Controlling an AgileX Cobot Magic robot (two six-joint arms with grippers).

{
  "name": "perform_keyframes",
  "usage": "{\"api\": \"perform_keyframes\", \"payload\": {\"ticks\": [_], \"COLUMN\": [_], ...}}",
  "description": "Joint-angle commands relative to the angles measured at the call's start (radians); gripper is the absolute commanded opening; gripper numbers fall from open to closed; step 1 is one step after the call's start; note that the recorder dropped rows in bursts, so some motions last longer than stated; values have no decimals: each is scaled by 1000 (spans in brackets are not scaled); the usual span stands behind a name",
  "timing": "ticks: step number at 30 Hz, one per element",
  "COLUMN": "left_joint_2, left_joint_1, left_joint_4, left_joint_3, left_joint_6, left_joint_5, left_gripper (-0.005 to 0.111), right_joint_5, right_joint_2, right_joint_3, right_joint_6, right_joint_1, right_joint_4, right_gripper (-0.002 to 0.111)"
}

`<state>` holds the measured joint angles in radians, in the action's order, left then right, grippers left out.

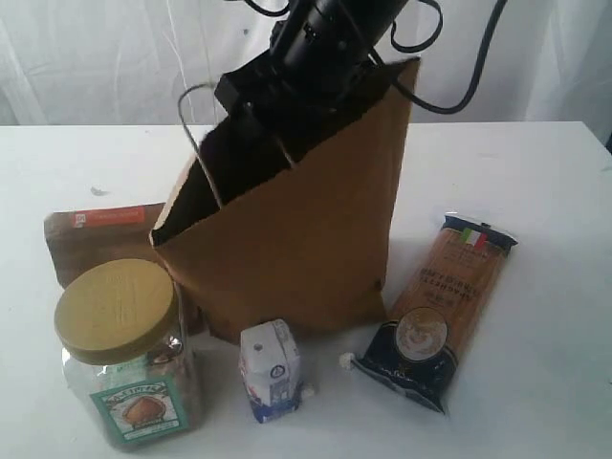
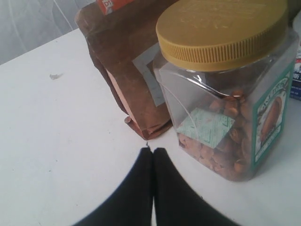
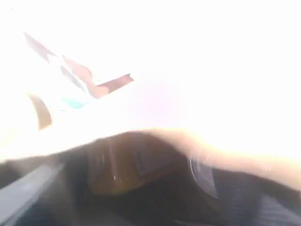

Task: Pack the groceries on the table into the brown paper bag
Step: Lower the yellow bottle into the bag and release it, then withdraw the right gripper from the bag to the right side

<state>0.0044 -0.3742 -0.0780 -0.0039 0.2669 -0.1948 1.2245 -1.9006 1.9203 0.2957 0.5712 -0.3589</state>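
Paper bag (image 1: 316, 239) stands mid-table (image 1: 545, 182), its open mouth tipped leftward. Your right arm (image 1: 325, 38) reaches down into that mouth from above. Kraft pouch (image 1: 91, 244) sits just left of the bag, with the nut jar (image 1: 120, 354) directly in front of it. Small carton (image 1: 271, 371) is before the bag, right of the jar. Spaghetti pack (image 1: 445, 306) lies flat to the bag's right. Your left tool (image 2: 151, 153) is just short of the pouch and jar.
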Motion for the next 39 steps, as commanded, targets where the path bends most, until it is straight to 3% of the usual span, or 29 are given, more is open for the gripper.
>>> {"api": "perform_keyframes", "payload": {"ticks": [1,14,39], "left_joint_2": [-4,-4,-4], "left_joint_1": [3,3,3], "left_joint_4": [-2,-2,-2], "left_joint_3": [4,4,4], "left_joint_6": [-1,-1,-1], "left_joint_5": [1,1,1], "left_gripper": [0,0,0], "right_joint_5": [-3,-3,-3], "right_joint_2": [9,106,272], "right_joint_3": [2,-1,-167], "right_joint_6": [7,-5,-5], "right_joint_1": [-2,-2,-2], "right_joint_4": [-8,-2,69], "right_gripper": [68,66,66]}}
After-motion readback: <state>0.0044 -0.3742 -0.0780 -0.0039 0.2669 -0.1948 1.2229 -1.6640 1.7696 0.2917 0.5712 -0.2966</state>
